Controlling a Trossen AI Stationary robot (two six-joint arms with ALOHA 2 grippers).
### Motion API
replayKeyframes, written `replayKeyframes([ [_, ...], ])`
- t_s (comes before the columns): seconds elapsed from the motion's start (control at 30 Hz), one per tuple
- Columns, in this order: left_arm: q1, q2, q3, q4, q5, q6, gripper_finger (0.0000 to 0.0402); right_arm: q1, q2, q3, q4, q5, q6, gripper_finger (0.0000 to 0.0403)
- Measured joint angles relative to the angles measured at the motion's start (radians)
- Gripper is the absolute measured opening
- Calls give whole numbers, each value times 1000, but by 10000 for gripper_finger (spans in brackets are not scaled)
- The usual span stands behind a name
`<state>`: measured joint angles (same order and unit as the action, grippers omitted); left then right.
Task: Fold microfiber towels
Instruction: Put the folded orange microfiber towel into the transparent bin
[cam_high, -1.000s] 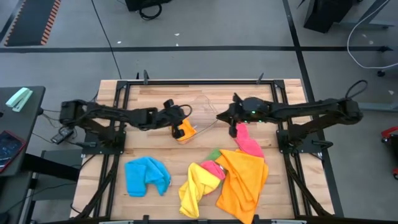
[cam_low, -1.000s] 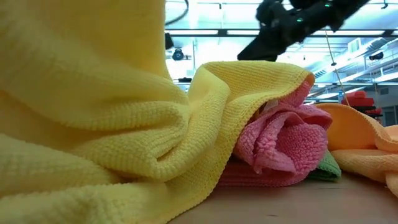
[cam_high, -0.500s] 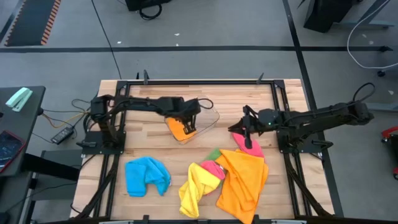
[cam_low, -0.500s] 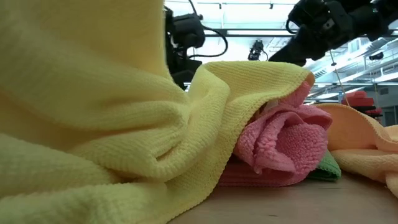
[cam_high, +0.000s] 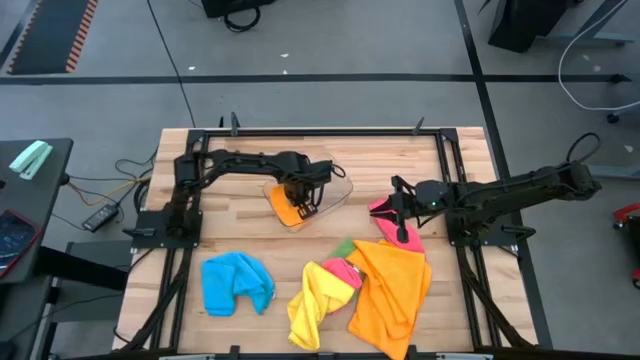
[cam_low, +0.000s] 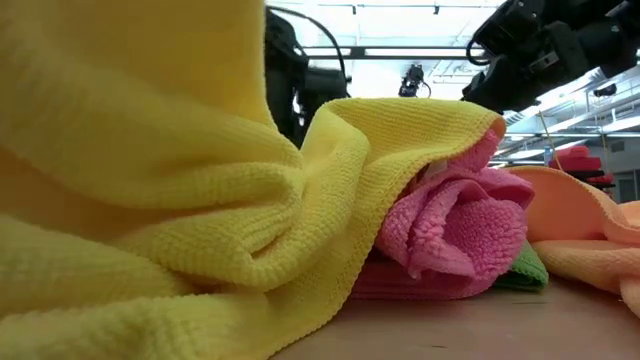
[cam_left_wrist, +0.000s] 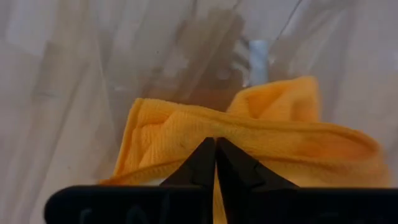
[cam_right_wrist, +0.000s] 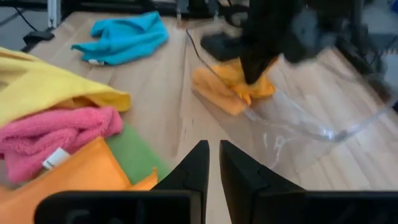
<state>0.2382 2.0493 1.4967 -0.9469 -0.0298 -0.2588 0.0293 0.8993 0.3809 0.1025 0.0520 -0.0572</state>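
Two grippers were mine. My left gripper (cam_high: 305, 205), jaws clenched on the folded orange towel (cam_high: 290, 208) in the clear tub (cam_high: 335, 192), sat at frame centre. My right gripper (cam_high: 398, 213), jaws nearly closed, hung just above the pink towel (cam_high: 405, 238), right of centre.

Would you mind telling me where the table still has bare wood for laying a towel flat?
Bare wood lies between the blue towel and the clear tub, and along the far edge behind both arms. The near right is crowded: the yellow towel, orange towel and pink towel overlap there.
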Motion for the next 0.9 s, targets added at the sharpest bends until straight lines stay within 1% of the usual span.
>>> replayKeyframes([
  [0.1, 0, 33, 0, 1, 0, 0, 20, -2, -5, 0, 3, 0, -25, 45],
  [0.23, -2, 38, 1, 0, -2, 0, 7, -2, -5, 0, 5, 0, -45, 45],
  [0.33, -5, 5, 9, -25, -3, -18, 8, -3, -5, 0, 6, 0, -48, 45],
  [0.5, -35, -57, 65, -80, -4, -49, 23, -2, -5, 0, 5, 0, -47, 45],
  [0.67, -102, -65, 87, -143, -3, -45, 12, -2, -5, 0, 6, 0, -42, 45],
  [0.73, -128, -55, 77, -129, -2, -39, 7, -2, -5, 0, 7, 0, -40, 45],
  [0.8, -145, -48, 53, -82, 0, -36, 6, -2, -5, 0, 11, 0, -40, 45],
  [0.9, -149, -31, 28, -9, 0, -33, 16, -2, -5, 0, 14, 0, -38, 45],
])
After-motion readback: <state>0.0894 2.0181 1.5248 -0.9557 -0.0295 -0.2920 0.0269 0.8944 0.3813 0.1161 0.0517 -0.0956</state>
